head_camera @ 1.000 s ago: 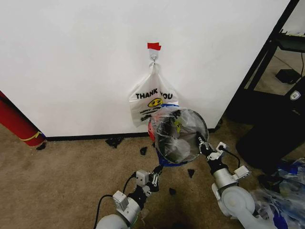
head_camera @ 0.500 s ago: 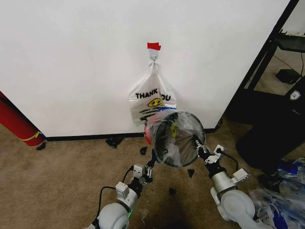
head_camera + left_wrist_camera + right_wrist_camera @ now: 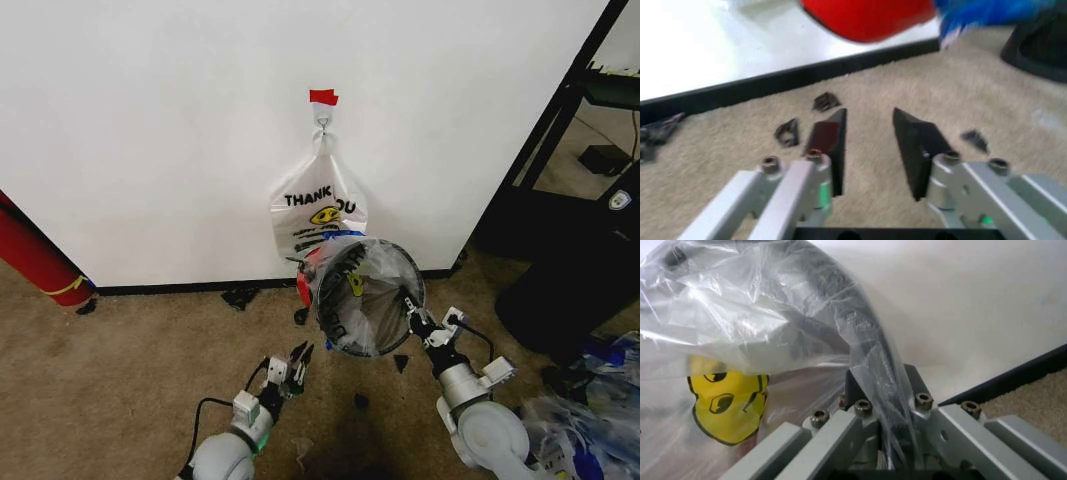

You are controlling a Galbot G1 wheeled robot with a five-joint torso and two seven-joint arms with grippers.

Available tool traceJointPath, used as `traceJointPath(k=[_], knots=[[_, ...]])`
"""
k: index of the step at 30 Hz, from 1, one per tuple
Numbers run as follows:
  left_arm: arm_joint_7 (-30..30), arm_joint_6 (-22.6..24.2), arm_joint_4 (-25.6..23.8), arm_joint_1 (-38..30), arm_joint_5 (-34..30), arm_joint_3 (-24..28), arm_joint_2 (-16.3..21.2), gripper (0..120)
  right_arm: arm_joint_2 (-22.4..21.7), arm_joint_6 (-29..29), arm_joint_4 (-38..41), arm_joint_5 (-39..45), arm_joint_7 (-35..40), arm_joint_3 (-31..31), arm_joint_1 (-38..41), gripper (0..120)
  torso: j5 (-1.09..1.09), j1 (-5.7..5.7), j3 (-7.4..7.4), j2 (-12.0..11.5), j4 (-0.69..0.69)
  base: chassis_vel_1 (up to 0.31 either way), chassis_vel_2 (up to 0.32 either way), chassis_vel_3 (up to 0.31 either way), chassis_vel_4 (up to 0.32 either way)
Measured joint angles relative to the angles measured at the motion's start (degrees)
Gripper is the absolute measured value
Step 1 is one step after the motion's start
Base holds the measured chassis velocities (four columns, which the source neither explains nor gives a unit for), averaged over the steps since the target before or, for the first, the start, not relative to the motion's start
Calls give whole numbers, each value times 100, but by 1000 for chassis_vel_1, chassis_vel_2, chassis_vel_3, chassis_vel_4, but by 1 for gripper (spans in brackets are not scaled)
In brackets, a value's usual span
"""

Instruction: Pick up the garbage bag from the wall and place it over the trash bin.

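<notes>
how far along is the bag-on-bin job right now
Mostly done: the garbage bag already lines the trash bin, its plastic draped over the black rim in the right wrist view. In hand: the right gripper is shut on the rim with bag film, holding the bin tilted off the carpet. The left gripper is open, low over the carpet. Left: closing the left gripper on the bin rim. Another bag hangs on the wall hook.

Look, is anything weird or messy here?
Yes. The trash bin is not standing on the floor: the right pincer holds it up by its rim, tipped on its side, with the garbage bag inside it. Small dark scraps litter the carpet. The left pincer hangs open.
</notes>
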Motion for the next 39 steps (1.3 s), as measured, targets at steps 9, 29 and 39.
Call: traceJointPath(k=[9,29,39], knots=[[-1474,59,-766,152,528,-581,107,70,99,228,-352,-596,131,-200,95,0,0,0,0,0,0,0,0,0,0],[-173,-784,-1984,779,1506,-37,-260,57,483,793,-967,-2453,612,-885,367,0,0,0,0,1,0,0,0,0,0],[-836,249,-1813,354,1396,421,-303,21,674,1290,-1272,-3423,608,-1004,425,0,1,0,0,1,0,0,0,0,0]])
